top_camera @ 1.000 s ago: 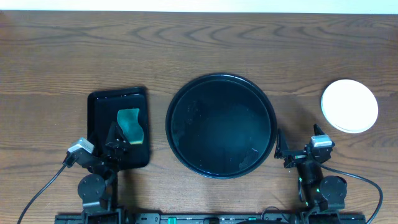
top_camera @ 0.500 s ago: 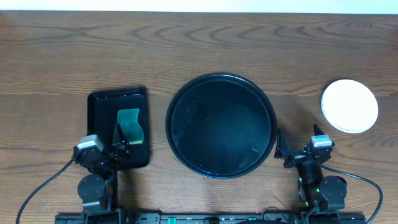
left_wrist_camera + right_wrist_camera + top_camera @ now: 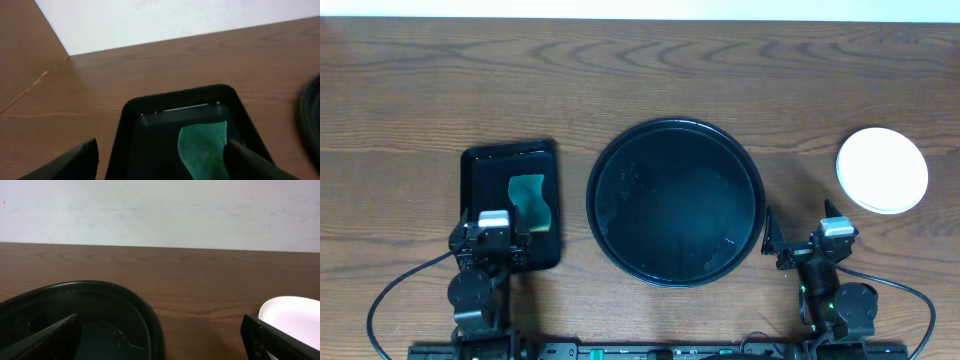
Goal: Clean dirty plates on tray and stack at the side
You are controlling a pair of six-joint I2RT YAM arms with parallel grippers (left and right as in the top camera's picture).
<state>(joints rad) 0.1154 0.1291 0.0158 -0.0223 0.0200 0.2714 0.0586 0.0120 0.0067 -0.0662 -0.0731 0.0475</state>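
Plates (image 3: 882, 170) sat stacked right of the bare tray (image 3: 675, 202), nearest the right gripper (image 3: 800, 238); it and the left gripper (image 3: 492, 238) gaped wide, holding nothing.

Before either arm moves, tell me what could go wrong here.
1. The plates sit near the open right gripper; a sideways swing might knock them.
2. The open left gripper hangs over the near end of the small tray holding the sponge; a low move could catch its rim.
3. The big tray shows wet-looking specks, so it may be slippery.
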